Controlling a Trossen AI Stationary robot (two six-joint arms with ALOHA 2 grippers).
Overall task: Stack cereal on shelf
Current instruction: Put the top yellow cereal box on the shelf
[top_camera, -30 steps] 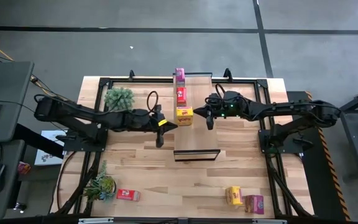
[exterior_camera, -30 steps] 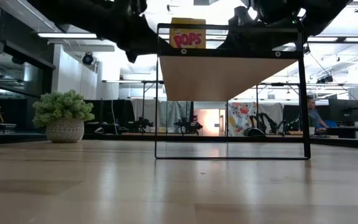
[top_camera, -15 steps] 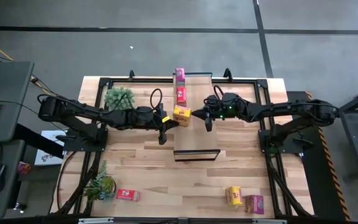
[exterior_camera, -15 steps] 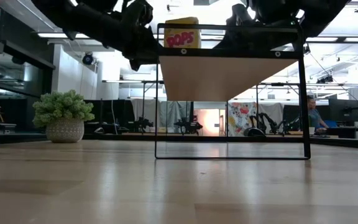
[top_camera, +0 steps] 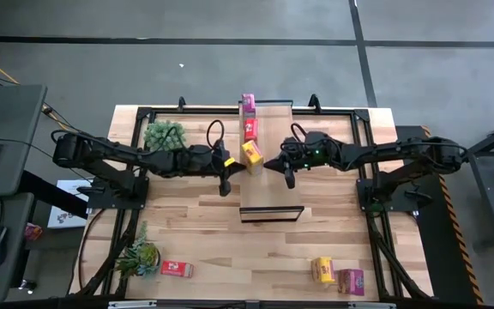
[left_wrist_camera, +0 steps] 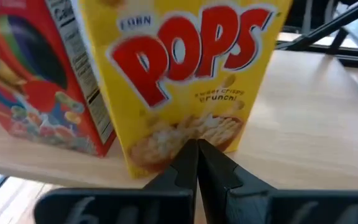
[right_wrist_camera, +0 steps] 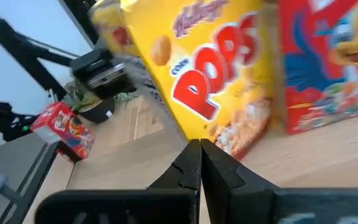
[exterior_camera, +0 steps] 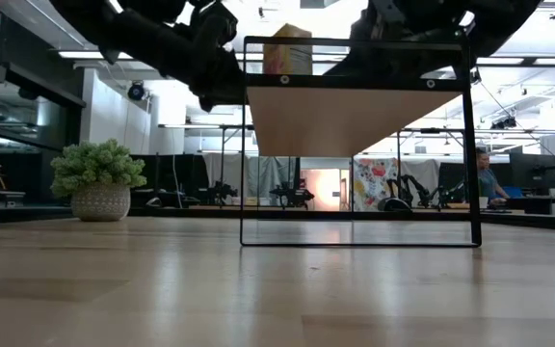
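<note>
While both arms meet at the shelf (top_camera: 270,129), the left gripper (top_camera: 225,172), fingers pressed together on nothing, sits at nine o'clock of the yellow cereal box (top_camera: 251,154). That box stands skewed on the shelf, touching the red box (top_camera: 250,130) at its twelve o'clock. At three o'clock the right gripper (top_camera: 274,165) is likewise pinched closed and empty. Hollow cardboard is probably light, slick and easily dented; pinch its narrow sides gently.
</note>
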